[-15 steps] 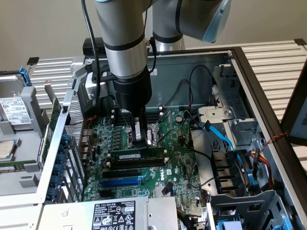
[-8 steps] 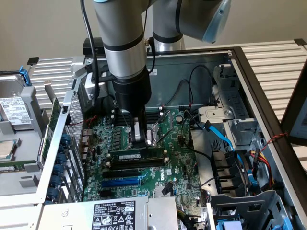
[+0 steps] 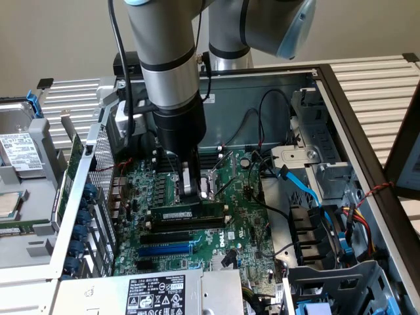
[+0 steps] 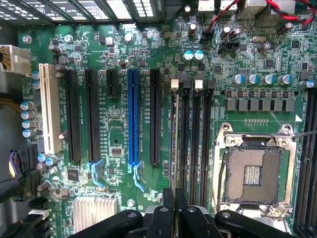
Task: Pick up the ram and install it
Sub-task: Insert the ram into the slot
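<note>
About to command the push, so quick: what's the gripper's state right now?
Gripper: closed, apparently pinching the ram at its middle, with the ram lying along the memory slots.

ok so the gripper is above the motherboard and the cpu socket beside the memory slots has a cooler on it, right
Not quite: the cpu socket is bare, contact grid exposed, no cooler, as the wrist view shows. The gripper is above the motherboard, and the memory slots sit beside the socket.
</note>
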Tool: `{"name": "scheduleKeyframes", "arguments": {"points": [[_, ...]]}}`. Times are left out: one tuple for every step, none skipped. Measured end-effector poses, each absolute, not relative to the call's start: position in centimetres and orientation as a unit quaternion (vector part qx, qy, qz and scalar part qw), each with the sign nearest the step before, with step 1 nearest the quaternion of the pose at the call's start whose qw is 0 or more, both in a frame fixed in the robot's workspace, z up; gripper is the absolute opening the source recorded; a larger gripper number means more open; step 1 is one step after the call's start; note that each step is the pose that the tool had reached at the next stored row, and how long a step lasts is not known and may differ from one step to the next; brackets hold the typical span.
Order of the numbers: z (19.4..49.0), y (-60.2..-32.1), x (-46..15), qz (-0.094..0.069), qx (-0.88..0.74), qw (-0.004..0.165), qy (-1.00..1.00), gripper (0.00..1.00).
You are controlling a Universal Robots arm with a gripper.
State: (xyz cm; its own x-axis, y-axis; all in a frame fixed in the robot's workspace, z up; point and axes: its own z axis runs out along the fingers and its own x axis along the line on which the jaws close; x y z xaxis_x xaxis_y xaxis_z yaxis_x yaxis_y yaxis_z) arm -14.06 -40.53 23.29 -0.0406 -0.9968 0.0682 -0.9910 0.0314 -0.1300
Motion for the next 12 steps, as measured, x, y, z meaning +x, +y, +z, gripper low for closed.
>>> {"name": "scheduleKeyframes", "arguments": {"points": [[23.28, -40.53, -14.09, -0.071, -0.692, 0.021, 0.718, 0.13], [23.26, -40.53, -14.12, -0.071, -0.692, 0.021, 0.718, 0.13], [23.25, -40.53, -14.13, -0.071, -0.692, 0.021, 0.718, 0.13], [23.23, -40.54, -14.16, -0.071, -0.692, 0.021, 0.718, 0.13], [23.19, -40.54, -14.16, -0.071, -0.691, 0.021, 0.719, 0.13], [23.18, -40.54, -14.17, -0.071, -0.691, 0.021, 0.719, 0.13], [23.17, -40.54, -14.17, -0.071, -0.691, 0.021, 0.719, 0.13], [23.15, -40.54, -14.17, -0.072, -0.691, 0.021, 0.719, 0.13], [23.13, -40.53, -14.17, -0.072, -0.691, 0.021, 0.719, 0.13], [23.12, -40.52, -14.18, -0.072, -0.691, 0.021, 0.719, 0.13], [23.11, -40.51, -14.18, -0.072, -0.691, 0.021, 0.719, 0.13], [23.08, -40.49, -14.18, -0.072, -0.691, 0.021, 0.719, 0.13]]}}
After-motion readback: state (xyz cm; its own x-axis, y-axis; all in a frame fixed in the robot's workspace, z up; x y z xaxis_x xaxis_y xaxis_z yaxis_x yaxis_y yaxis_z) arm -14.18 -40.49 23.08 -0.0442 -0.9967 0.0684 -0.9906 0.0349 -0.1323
